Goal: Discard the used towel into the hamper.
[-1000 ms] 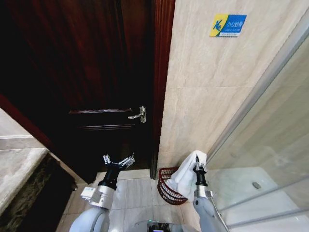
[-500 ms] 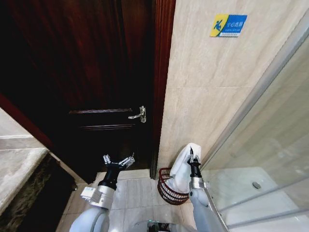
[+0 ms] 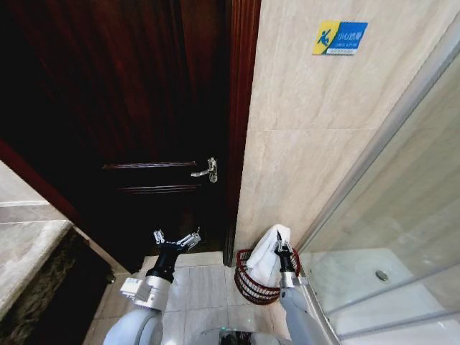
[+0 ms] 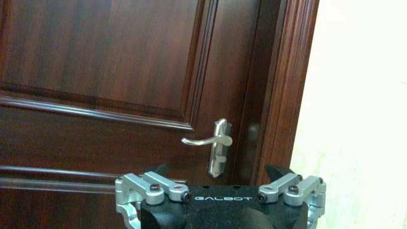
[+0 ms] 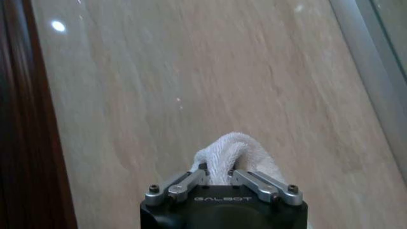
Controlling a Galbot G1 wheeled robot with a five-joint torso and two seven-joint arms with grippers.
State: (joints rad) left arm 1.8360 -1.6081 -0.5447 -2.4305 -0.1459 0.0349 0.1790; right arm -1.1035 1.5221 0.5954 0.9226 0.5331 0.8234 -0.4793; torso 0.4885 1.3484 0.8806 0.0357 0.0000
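Now your right gripper (image 3: 282, 248) — clamped on the white terry towel (image 3: 267, 256) — hangs over the round reddish-brown wire hamper (image 3: 253, 287), so release next; the left gripper (image 3: 176, 241) waits spread apart by the dark door.

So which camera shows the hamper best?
The head view: the hamper stands on the floor by the wall, the white towel in the right hand hanging into it. Both wrist views face the door and wall.
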